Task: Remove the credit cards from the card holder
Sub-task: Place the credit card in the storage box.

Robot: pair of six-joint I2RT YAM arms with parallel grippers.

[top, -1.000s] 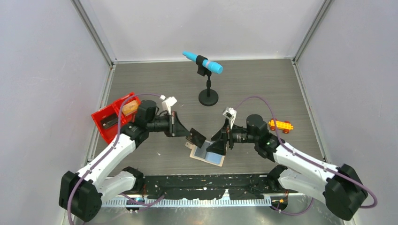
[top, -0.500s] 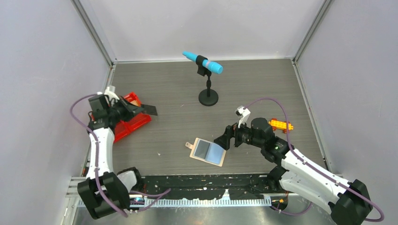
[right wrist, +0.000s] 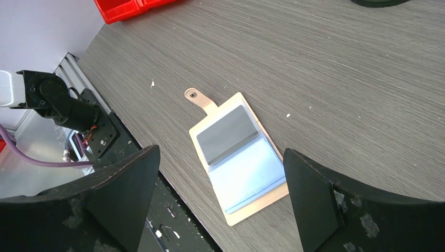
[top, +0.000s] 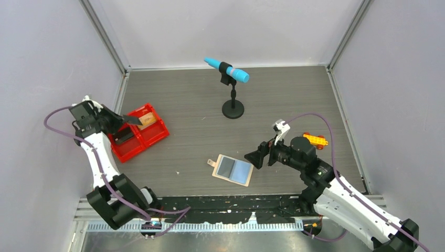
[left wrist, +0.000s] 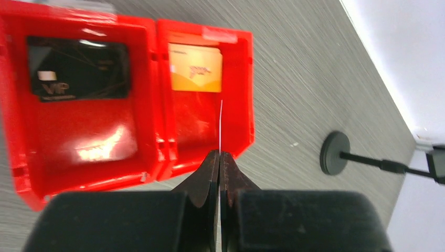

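Note:
The tan card holder [top: 233,169] lies open on the table, blue-grey sleeves up; it also shows in the right wrist view [right wrist: 239,157], with a grey panel in the sleeve nearest the tab. My right gripper [top: 257,156] is open and empty, just right of the holder [right wrist: 219,152]. My left gripper [top: 122,119] is shut on a thin dark card [top: 135,120] and holds it above the red tray [top: 157,134]. In the left wrist view the held card [left wrist: 221,126] is edge-on between the shut fingers [left wrist: 219,153]. A black card [left wrist: 78,68] and a tan-orange card [left wrist: 195,68] lie in the tray's two compartments.
A blue microphone [top: 226,69] on a black stand with a round base [top: 233,109] stands mid-table. An orange-yellow toy brick car [top: 314,139] sits right of the right arm. The grey walls close in the left, back and right sides.
My left arm swung from the holder to the left, carrying the dark card over the red tray. My right gripper drew back to the right off the holder.

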